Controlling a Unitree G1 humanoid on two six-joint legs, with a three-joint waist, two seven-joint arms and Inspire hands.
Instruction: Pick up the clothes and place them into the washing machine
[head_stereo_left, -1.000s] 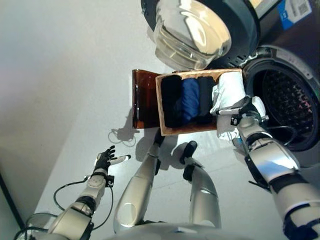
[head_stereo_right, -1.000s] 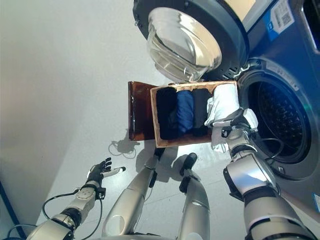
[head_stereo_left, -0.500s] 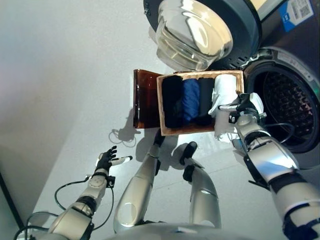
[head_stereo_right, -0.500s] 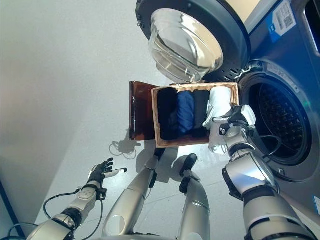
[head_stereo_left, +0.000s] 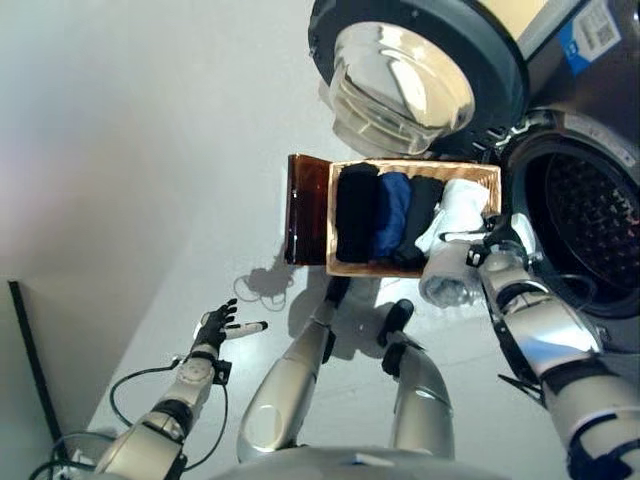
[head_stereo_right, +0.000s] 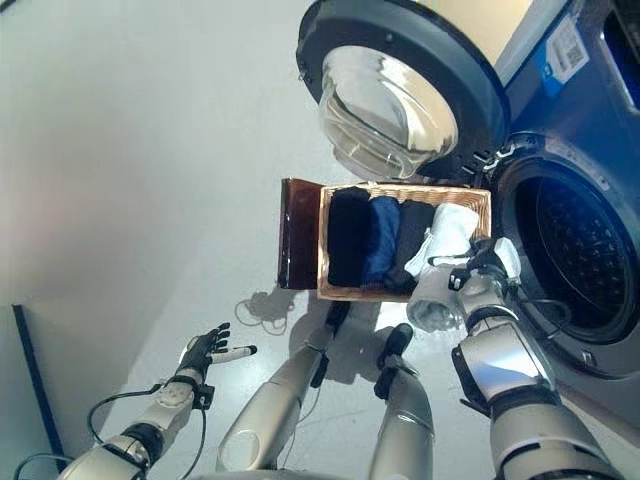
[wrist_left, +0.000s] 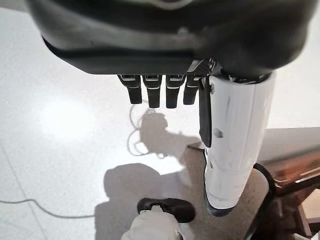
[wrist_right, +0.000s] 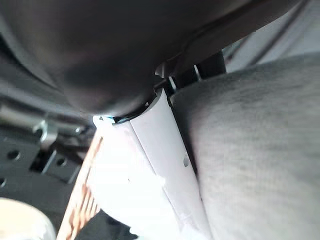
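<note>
A wicker basket (head_stereo_left: 412, 265) stands on the floor before the washing machine. It holds rolled clothes: a black one (head_stereo_left: 357, 212), a blue one (head_stereo_left: 392, 215), another black one (head_stereo_left: 422, 212) and white cloth (head_stereo_left: 460, 205) at its right end. My right hand (head_stereo_left: 497, 250) is closing on a white-grey garment (head_stereo_left: 447, 278), which hangs just outside the basket's near right corner. The right wrist view shows this grey cloth (wrist_right: 260, 150) pressed against the white thumb cover (wrist_right: 162, 165). My left hand (head_stereo_left: 215, 325) hovers open over the floor at the lower left, holding nothing.
The washing machine's drum (head_stereo_left: 590, 225) gapes at the right, beside my right hand. Its round glass door (head_stereo_left: 405, 75) is swung open beyond the basket. A dark brown panel (head_stereo_left: 305, 210) leans on the basket's left side. Pale floor (head_stereo_left: 130, 150) spreads to the left.
The camera has shifted. My right hand has begun to close on the white-grey garment. The left hand has hardly moved.
</note>
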